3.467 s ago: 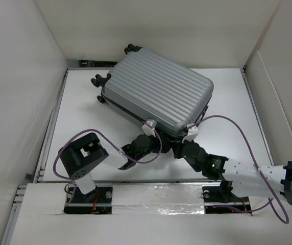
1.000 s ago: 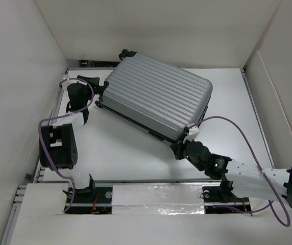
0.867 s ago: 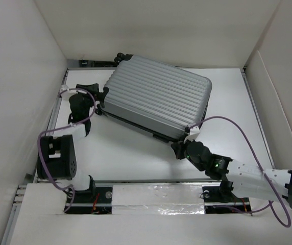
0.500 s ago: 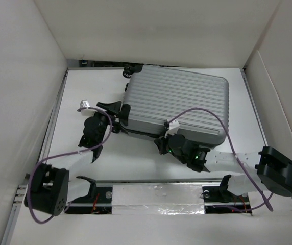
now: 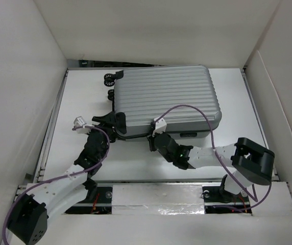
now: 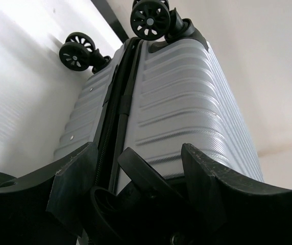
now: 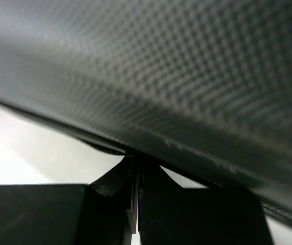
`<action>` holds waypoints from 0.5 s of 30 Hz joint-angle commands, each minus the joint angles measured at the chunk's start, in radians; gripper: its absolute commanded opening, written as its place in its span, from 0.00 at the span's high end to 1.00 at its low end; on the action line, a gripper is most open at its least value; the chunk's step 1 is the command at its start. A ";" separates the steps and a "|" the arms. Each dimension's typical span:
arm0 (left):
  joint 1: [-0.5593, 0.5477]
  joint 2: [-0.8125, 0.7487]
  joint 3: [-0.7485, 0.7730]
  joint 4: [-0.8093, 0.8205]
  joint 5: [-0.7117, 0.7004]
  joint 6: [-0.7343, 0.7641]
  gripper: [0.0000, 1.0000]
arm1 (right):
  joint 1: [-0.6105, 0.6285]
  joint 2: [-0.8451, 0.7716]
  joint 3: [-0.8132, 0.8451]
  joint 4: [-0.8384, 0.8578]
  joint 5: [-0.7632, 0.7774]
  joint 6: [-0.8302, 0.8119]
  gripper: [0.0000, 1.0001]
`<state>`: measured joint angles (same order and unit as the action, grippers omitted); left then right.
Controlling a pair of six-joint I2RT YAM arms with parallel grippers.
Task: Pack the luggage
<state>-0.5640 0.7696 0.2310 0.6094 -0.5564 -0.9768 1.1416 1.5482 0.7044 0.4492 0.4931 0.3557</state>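
Observation:
The luggage (image 5: pixel 166 99), a closed silver-grey ribbed hard-shell suitcase, lies flat at the back middle of the table, its long side square to the near edge. My left gripper (image 5: pixel 116 122) is at its near-left corner. In the left wrist view its fingers (image 6: pixel 74 186) stand either side of a black spinner wheel (image 6: pixel 146 176) and hold it. The shell (image 6: pixel 187 102) rises beyond, with two more wheels (image 6: pixel 150 19) at the far end. My right gripper (image 5: pixel 153 137) is shut, its tips (image 7: pixel 134 161) against the zip seam under the shell (image 7: pixel 187 61).
White walls close in the table on the left (image 5: pixel 18 102), back and right (image 5: pixel 284 102). A taped ledge (image 5: pixel 156 196) runs along the near edge over the arm bases. The right arm's purple cable (image 5: pixel 187 109) arches over the suitcase top.
The suitcase has swung from a diagonal to square with the table edge. My left gripper came nearer with the wheel corner; my right gripper slid left along the near side.

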 commanded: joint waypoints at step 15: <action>-0.060 0.009 0.185 -0.020 0.352 0.145 1.00 | -0.103 -0.532 -0.250 -0.247 -0.070 0.115 1.00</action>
<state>-0.6502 0.7368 0.3222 0.5247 -0.3737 -0.9024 1.0748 1.0679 0.4751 0.2348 0.4541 0.4534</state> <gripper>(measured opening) 0.604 0.013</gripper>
